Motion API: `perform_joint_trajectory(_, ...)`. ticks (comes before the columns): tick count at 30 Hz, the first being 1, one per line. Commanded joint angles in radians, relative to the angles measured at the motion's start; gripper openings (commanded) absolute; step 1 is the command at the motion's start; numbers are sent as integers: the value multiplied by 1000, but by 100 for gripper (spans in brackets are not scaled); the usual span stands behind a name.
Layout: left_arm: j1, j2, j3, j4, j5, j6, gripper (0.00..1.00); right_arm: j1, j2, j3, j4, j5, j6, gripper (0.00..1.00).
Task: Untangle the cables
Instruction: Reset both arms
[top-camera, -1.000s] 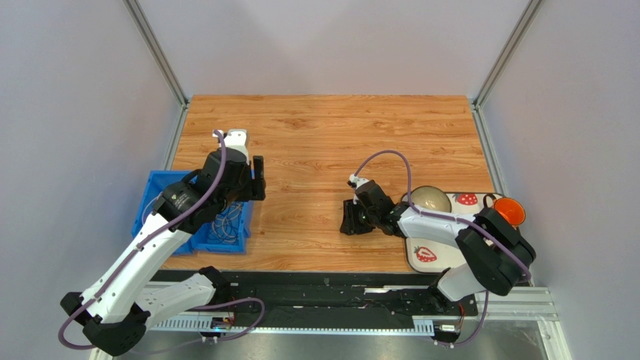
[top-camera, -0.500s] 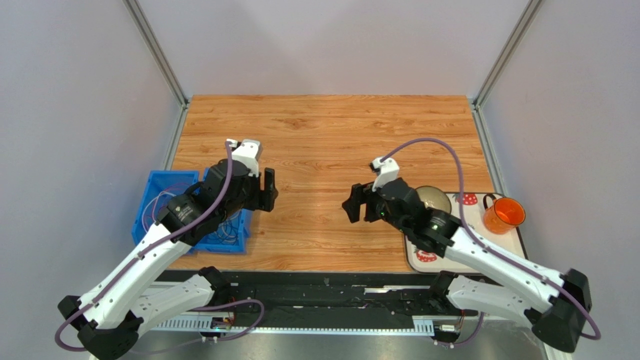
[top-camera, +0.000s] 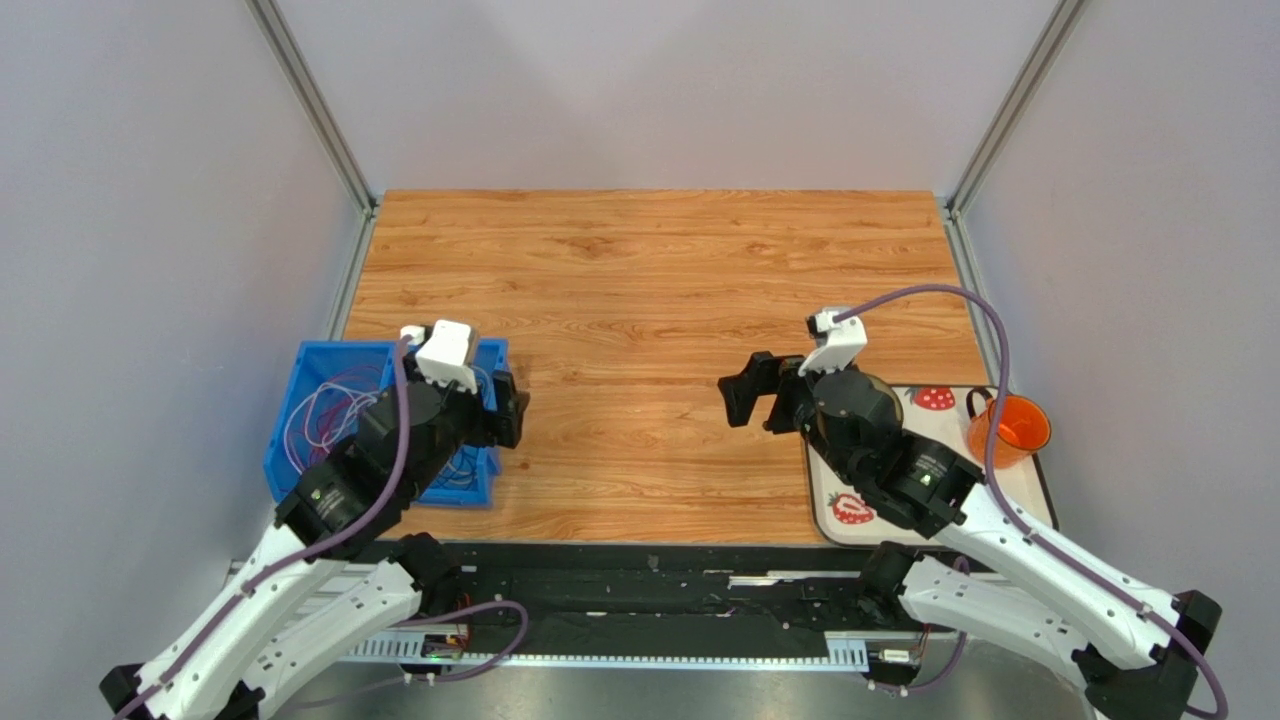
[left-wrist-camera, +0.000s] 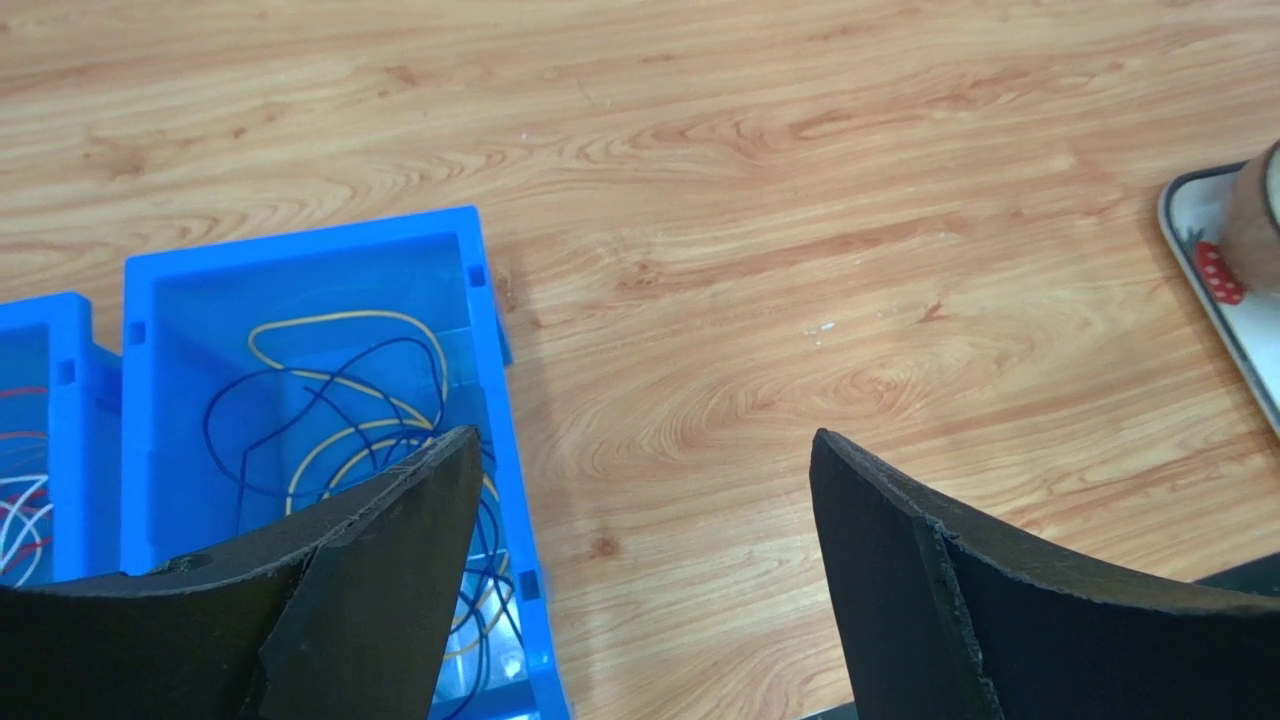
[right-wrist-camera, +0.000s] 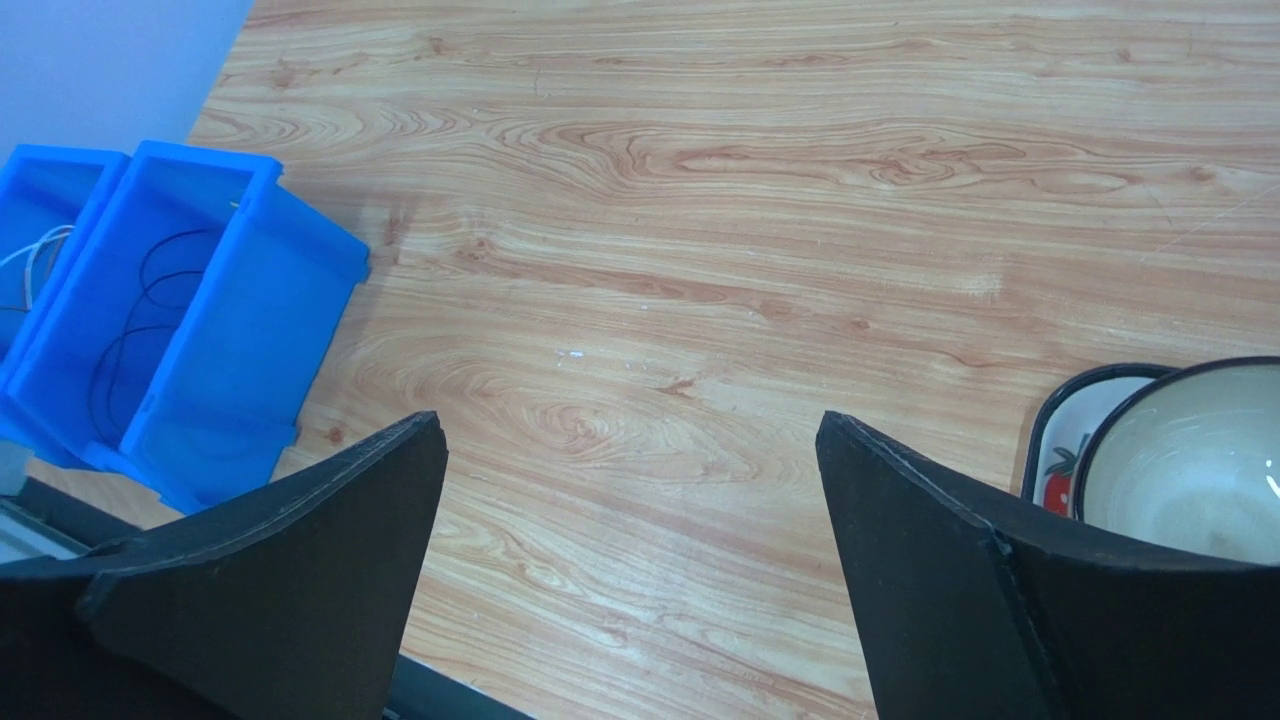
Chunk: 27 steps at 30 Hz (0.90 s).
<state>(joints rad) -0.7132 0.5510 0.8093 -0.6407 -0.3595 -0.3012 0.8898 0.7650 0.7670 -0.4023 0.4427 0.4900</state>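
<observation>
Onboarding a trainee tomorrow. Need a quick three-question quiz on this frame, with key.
1. True or false: the cables lie on the bare table.
2. The left gripper is: A shut on a cable; B open and empty; C out of view.
3. Fill in: the bowl sits on a ____.
Key: 1 false, they are in the bin; 2 B; 3 tray.

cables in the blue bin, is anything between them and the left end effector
Nothing visible. The cables lie loose in the open-topped blue bin, and the open left end effector hangs by its right wall.
</observation>
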Motion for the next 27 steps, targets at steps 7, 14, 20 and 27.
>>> perform_joint_trajectory(7, -3, -235, -47, -54, -18, 22, 88, 3, -181, -119, 66, -82, 32, 100)
perform_joint_trajectory(14, -3, -272, -55, -71, -53, 27, 88, 5, -156, -100, 45, -79, 78, 100)
perform_joint_trajectory(20, -3, -253, -50, -77, -44, 25, 88, 3, -138, -81, 19, -88, 93, 99)
perform_joint_trajectory(27, -3, -253, -50, -80, -45, 25, 88, 5, -138, -78, 17, -98, 93, 99)
